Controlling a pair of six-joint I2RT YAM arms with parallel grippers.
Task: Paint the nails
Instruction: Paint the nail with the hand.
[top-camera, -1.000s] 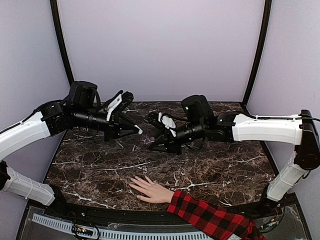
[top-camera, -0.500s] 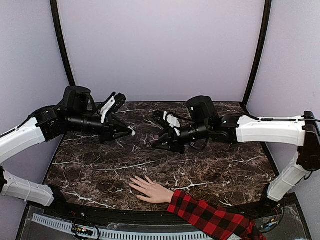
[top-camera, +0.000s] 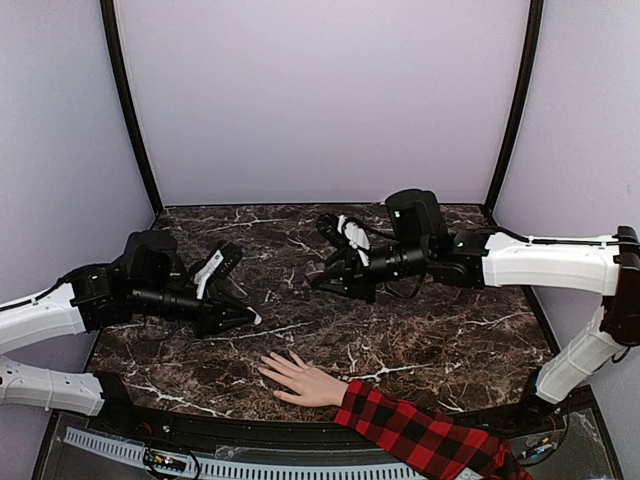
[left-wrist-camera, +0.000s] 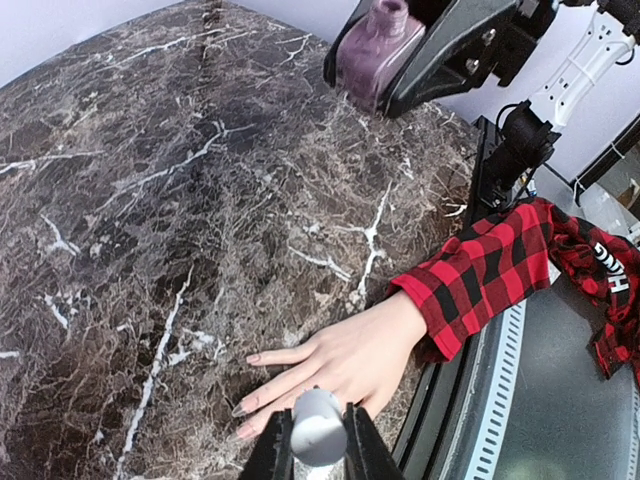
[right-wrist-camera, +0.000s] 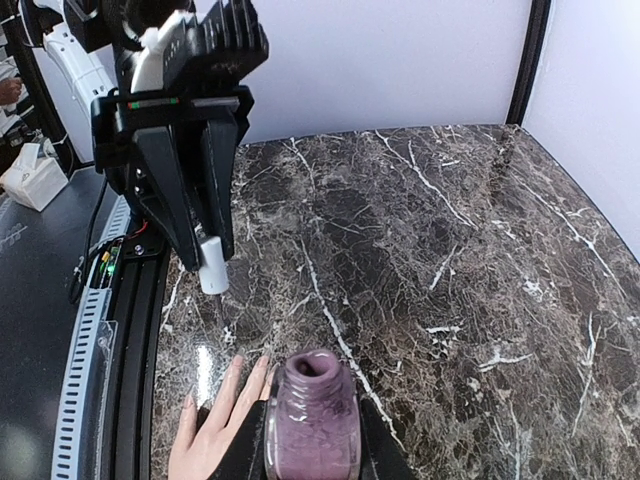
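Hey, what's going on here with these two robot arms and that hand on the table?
It's a nail-painting setup. The left gripper is shut on a white polish cap, held well up in the air, short of the fingertips of a pale hand in a red plaid sleeve, which lies flat on the marble table. The right gripper holds the open purple polish bottle up in the air farther back. No brush shows under the cap, and it isn't touching the nails yet.

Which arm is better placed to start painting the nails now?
Left. The left claw grips the white cap closer to the fingertips of the hand. The right claw holds the open purple bottle farther back.
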